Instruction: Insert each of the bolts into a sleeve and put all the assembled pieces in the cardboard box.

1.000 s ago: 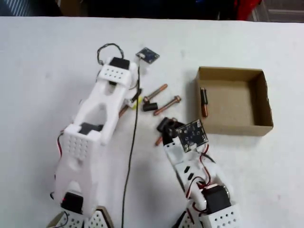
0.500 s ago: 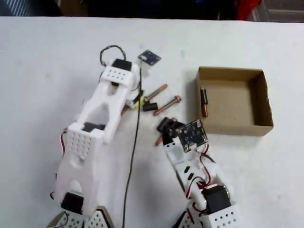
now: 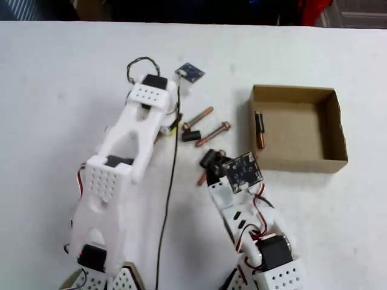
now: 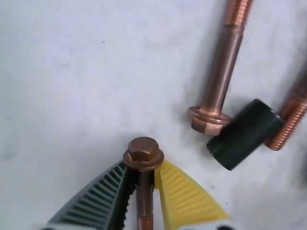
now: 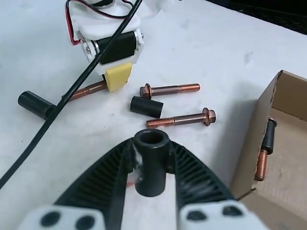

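While the left gripper (image 4: pixel 143 176) pinched a bolt (image 4: pixel 143 154) by its shank and the right gripper (image 5: pixel 151 152) clamped a sleeve (image 5: pixel 151 181), the cardboard box (image 3: pixel 294 89) sat nearby. A slight misalignment could have jammed the threads against the sleeve's rim and twisted either piece loose.

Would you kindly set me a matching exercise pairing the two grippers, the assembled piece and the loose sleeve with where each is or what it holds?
Things:
1. left gripper
2. right gripper
3. assembled piece
4. loose sleeve

States:
A. in the cardboard box
B. shut on a bolt
C. on the table beside two bolts
D. shut on a black sleeve

Pairs: 1-B, 2-D, 3-A, 4-C.
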`<control>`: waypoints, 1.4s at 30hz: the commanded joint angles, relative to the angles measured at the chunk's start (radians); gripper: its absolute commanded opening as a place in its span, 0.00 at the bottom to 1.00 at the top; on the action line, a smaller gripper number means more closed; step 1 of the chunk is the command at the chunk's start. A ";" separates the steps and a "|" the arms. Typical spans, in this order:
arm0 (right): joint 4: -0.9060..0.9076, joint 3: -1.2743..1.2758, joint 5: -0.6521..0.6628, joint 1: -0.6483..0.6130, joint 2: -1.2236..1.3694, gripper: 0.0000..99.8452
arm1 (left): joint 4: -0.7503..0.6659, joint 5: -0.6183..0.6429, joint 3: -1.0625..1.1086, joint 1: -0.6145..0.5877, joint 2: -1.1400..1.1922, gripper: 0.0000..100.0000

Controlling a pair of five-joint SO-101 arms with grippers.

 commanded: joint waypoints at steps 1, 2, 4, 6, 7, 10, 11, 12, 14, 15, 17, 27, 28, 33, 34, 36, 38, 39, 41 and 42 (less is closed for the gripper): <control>-0.025 -0.009 0.002 -0.002 -0.010 0.02 | 0.031 0.000 -0.055 -0.005 -0.140 0.02; -0.025 -0.009 0.000 -0.013 -0.010 0.02 | 0.040 0.000 -0.055 -0.004 -0.165 0.02; -0.025 -0.009 -0.018 -0.038 -0.010 0.02 | 0.063 0.000 -0.055 -0.004 -0.217 0.02; -0.025 -0.009 -0.080 -0.045 -0.010 0.02 | 0.083 0.011 -0.055 -0.005 -0.269 0.02; -0.025 -0.009 -0.118 -0.045 -0.010 0.02 | 0.092 0.031 -0.055 -0.005 -0.297 0.02; -0.042 -0.009 -0.187 -0.047 -0.010 0.02 | 0.098 0.081 -0.049 -0.005 -0.381 0.02; -0.054 -0.009 -0.192 -0.047 -0.010 0.02 | 0.101 0.091 -0.046 -0.005 -0.406 0.02; -0.067 -0.009 -0.192 -0.047 -0.010 0.02 | 0.110 0.101 -0.046 -0.002 -0.430 0.02; -0.096 -0.008 -0.193 -0.048 -0.010 0.02 | 0.133 0.130 -0.049 0.005 -0.481 0.02; -0.111 -0.008 -0.193 -0.048 -0.010 0.02 | 0.147 0.147 -0.054 0.010 -0.507 0.02; -0.150 -0.008 -0.193 -0.048 -0.010 0.02 | 0.167 0.161 -0.046 0.016 -0.565 0.02; -0.458 0.112 -0.187 -0.093 -0.010 0.02 | 0.247 0.213 -0.044 0.031 -0.829 0.02; -0.464 0.112 -0.187 -0.096 -0.010 0.02 | 0.256 0.216 -0.044 0.038 -0.848 0.02; -0.503 0.107 -0.187 -0.099 -0.010 0.02 | 0.285 0.238 -0.044 0.088 -0.934 0.02; -0.518 0.107 -0.187 -0.099 -0.010 0.02 | 0.285 0.255 -0.044 0.097 -0.951 0.02; -0.545 0.107 -0.189 -0.099 -0.010 0.02 | 0.288 0.264 -0.044 0.116 -0.983 0.02; -0.573 0.107 -0.189 -0.108 -0.010 0.02 | 0.288 0.267 -0.044 0.124 -1.012 0.02; -0.581 0.110 -0.189 -0.122 -0.010 0.02 | 0.288 0.267 -0.044 0.124 -1.026 0.02; -0.582 0.110 -0.189 -0.156 -0.010 0.02 | 0.288 0.267 -0.044 0.124 -1.055 0.02; -0.582 0.110 -0.189 -0.173 -0.010 0.02 | 0.288 0.267 -0.043 0.124 -1.072 0.02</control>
